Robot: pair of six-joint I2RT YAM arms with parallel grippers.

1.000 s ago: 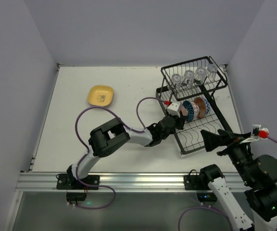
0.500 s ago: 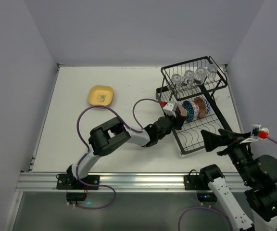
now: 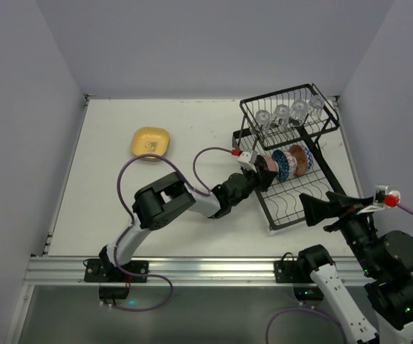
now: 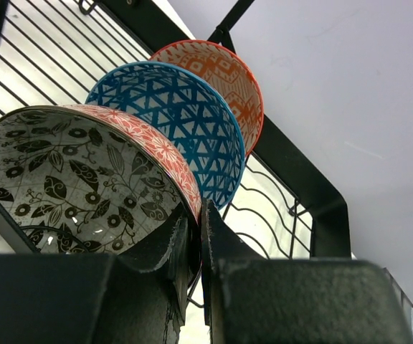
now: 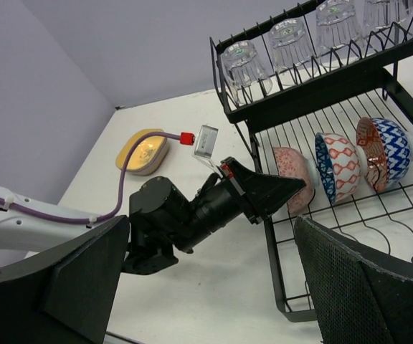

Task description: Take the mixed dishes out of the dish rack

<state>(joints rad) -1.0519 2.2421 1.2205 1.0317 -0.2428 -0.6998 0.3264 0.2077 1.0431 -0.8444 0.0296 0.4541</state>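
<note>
The black dish rack [image 3: 301, 203] stands at the right of the table. Three patterned bowls stand on edge in its lower tray: a reddish-pink bowl [image 4: 84, 172] with a black floral inside, a blue bowl [image 4: 185, 122] and an orange-patterned bowl [image 4: 228, 72]. My left gripper [image 3: 264, 172] reaches in from the left and is shut on the reddish-pink bowl's [image 5: 296, 168] rim. Several clear glasses [image 3: 289, 113] stand upside down on the upper shelf. My right gripper [image 3: 335, 209] hangs open near the rack's front corner, holding nothing.
A yellow plate [image 3: 150, 142] lies on the white table at the back left. The left arm's purple cable [image 3: 124, 190] loops over the table. Grey walls close in the table on three sides.
The left gripper's jaws have closed onto the reddish-pink bowl's rim, and its wrist has shifted slightly left. The right arm has not moved.
</note>
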